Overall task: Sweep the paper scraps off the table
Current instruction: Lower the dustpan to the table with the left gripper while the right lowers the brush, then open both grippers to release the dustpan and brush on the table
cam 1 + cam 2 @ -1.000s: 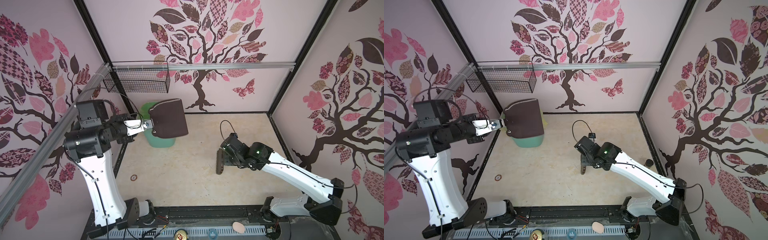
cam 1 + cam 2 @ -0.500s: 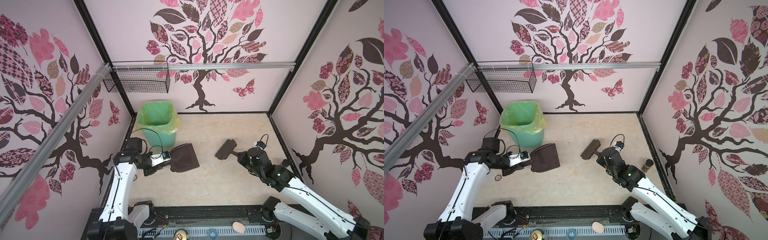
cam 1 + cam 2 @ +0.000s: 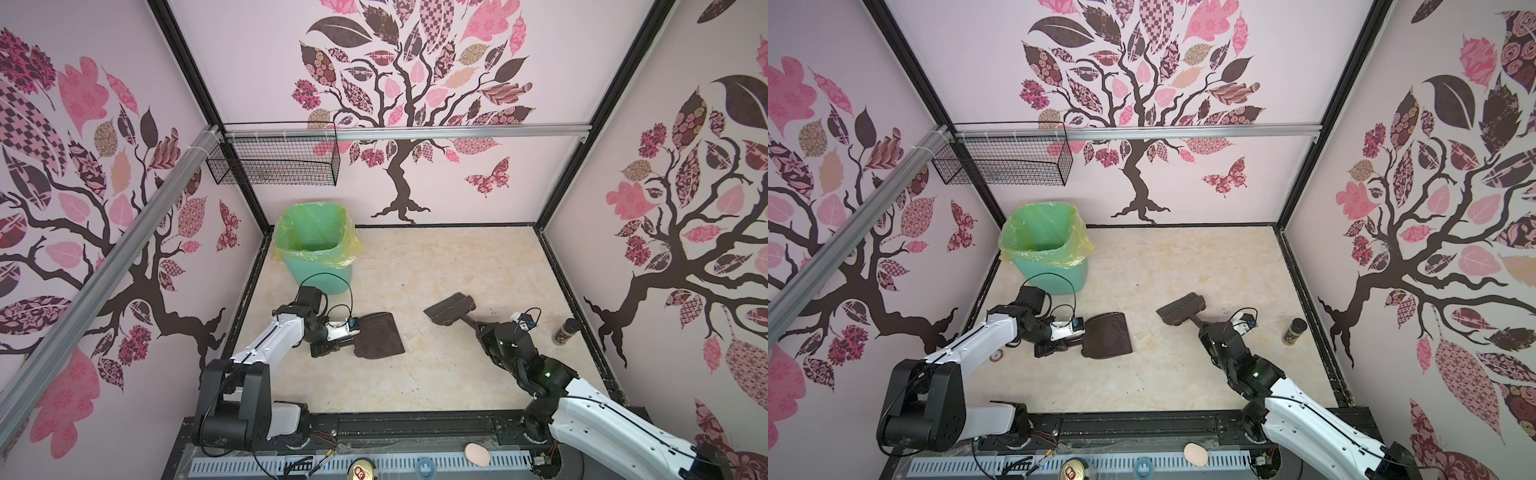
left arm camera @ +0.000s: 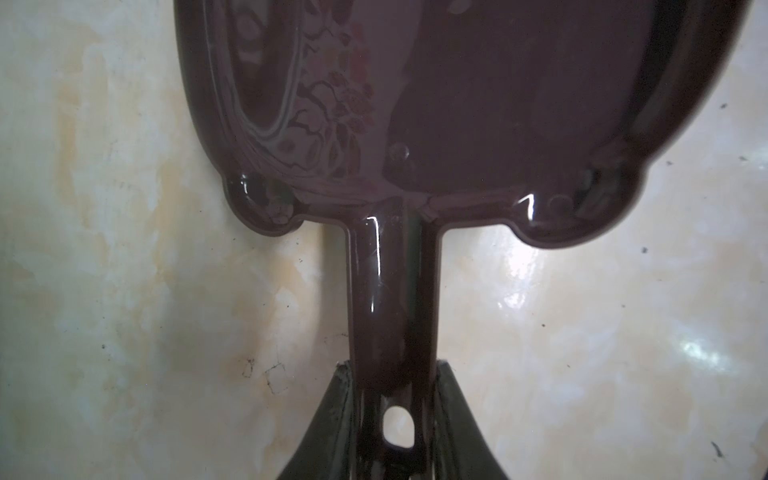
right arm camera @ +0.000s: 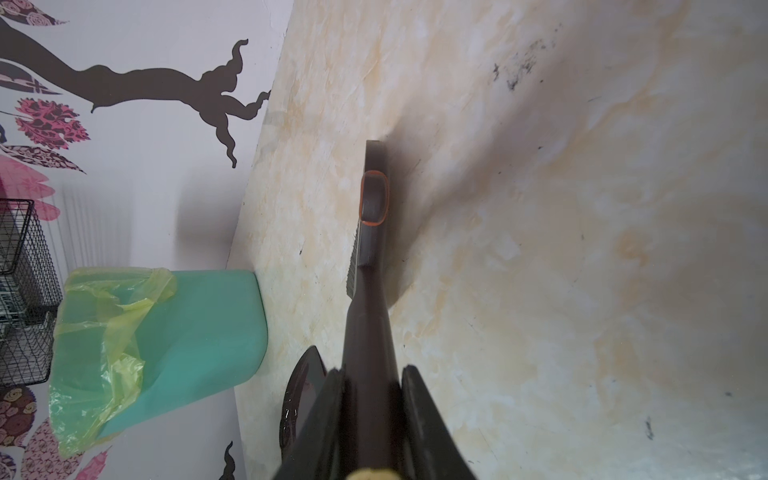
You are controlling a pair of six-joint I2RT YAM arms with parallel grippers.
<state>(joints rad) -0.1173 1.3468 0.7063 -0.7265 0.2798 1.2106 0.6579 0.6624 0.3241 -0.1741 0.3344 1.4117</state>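
**Table (image 3: 457,257) with dustpan and brush on it**

The beige marbled surface fills the booth floor between the patterned walls. The left gripper (image 4: 395,374) is clamped narrowly on the handle of the dark dustpan (image 3: 378,340), which lies flat near the green bin (image 3: 324,276). The right gripper (image 5: 372,374) is squeezed tight on the hand brush (image 3: 451,308), whose head is well apart from the dustpan.

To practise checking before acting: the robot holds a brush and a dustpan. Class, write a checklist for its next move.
1. The left gripper is shut on the dustpan handle: ok.
2. The right gripper is shut on the brush handle: ok.
3. The table is free of paper scraps: ok, none visible in both top views.
4. The dustpan shows no scraps: ok.
5. The scraps are in the bin: cannot tell.
6. The jar stands clear of the brush: ok.
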